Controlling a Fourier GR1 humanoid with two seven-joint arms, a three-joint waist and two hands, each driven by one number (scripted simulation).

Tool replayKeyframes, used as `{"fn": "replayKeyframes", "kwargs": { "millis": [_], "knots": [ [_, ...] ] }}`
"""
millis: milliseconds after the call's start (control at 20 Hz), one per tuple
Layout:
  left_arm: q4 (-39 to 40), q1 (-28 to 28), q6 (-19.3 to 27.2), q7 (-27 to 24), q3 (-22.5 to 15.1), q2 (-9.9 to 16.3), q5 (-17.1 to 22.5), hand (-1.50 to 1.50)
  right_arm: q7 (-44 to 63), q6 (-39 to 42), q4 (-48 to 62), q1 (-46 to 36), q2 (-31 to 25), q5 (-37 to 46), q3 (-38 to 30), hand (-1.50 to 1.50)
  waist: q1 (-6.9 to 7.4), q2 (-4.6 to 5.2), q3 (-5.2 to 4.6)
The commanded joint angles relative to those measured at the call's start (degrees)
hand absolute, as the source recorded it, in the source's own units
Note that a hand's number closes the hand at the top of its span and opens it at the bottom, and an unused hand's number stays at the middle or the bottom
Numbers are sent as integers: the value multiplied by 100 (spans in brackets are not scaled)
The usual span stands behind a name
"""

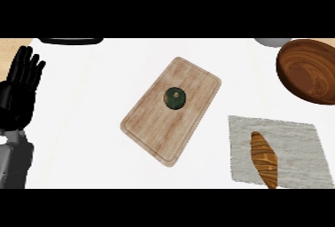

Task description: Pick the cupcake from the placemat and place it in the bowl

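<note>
Head view: the left hand (20, 91) shows at the left edge, open, fingers straight and pointing up, resting apart from everything else. The right hand does not show.

On the white table (85, 111) a wooden board (157, 133) lies tilted in the middle, and a dark green round thing (174, 98) sits on its upper half. Right of the board, near the lower right, lies a grey placemat (294, 146). On the placemat's left part lies a brown, striped, elongated pastry (264, 158), shaped like a croissant rather than a cupcake, its lower tip reaching the mat's lower edge.

The wooden bowl (307, 73) stands at the upper right, cut by the edge, just above the placemat and apart from it. A grey object (271, 41) peeks in beside the bowl's upper left, and a dark flat object (71, 40) lies at the top left. The table between pastry and bowl is bare.
</note>
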Motion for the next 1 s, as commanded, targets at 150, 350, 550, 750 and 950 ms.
{"fn": "replayKeyframes", "kwargs": {
  "millis": [150,350,550,750,950],
  "knots": [
    [-1,-163,-31,49,-20,-1,33,0,419,-494,881,-155,424,-202,-383,-150,60,46,11],
    [15,-201,-67,65,41,69,68,0,115,-303,1011,-287,414,-755,-916,-150,91,61,18],
    [203,-173,-12,-141,93,-13,50,0,-311,-585,917,-198,344,-1236,-1409,-150,10,44,14],
    [-31,111,-15,-214,-98,-161,-51,0,-632,-1427,854,-43,301,-1617,-1894,-150,95,54,23],
    [-32,-184,65,85,-54,-65,-37,0,-665,-1302,1044,200,-163,-1897,-2228,-150,36,51,24]
  ]
}}
